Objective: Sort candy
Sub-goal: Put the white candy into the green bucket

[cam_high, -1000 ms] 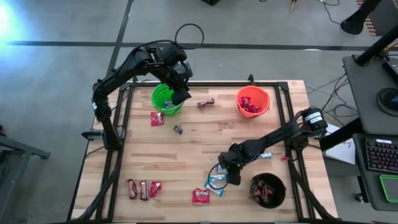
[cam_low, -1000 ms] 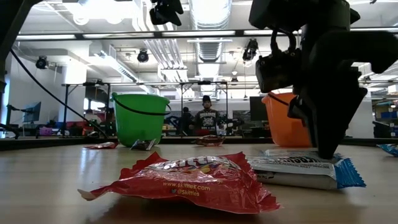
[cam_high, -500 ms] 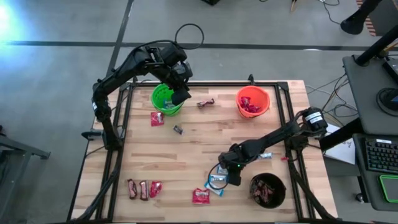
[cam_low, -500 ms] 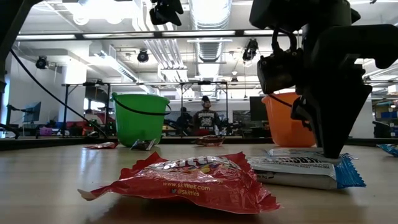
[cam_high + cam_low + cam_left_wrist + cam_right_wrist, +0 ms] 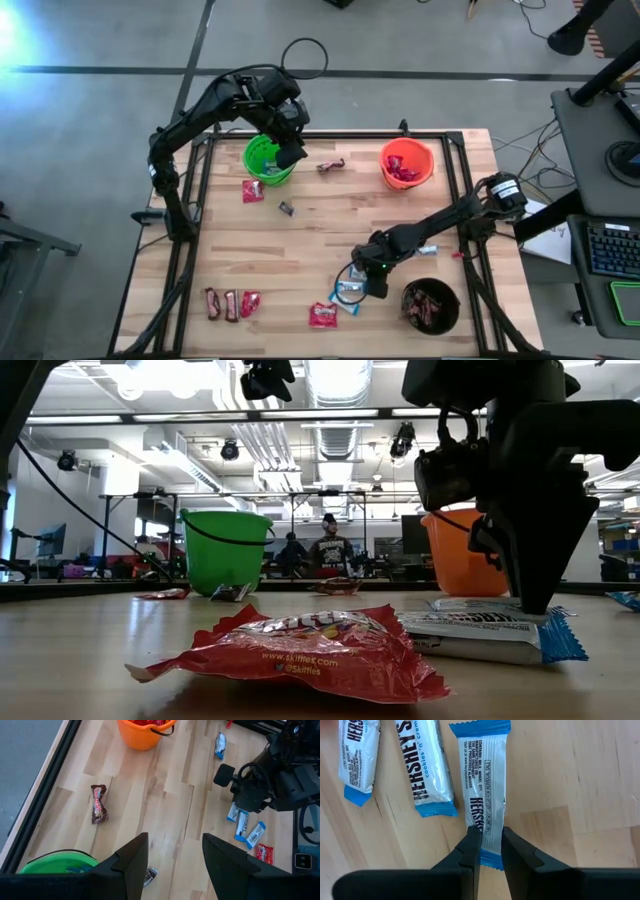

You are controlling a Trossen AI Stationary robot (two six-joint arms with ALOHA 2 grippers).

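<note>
Right wrist view: right gripper [image 5: 490, 845] closed further on light-blue-and-white bar [image 5: 482, 795].

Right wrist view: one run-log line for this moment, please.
right gripper: closed on light-blue-and-white wrapped bar, bar flat on wooden table | left gripper: open, over green round bucket

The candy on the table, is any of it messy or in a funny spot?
Yes. Sweets lie loose all over the table, since sorting isn't finished. One red packet lies right beside the green bucket, which seems to hold blue bars. The right gripper pinches a blue-and-white bar.
</note>
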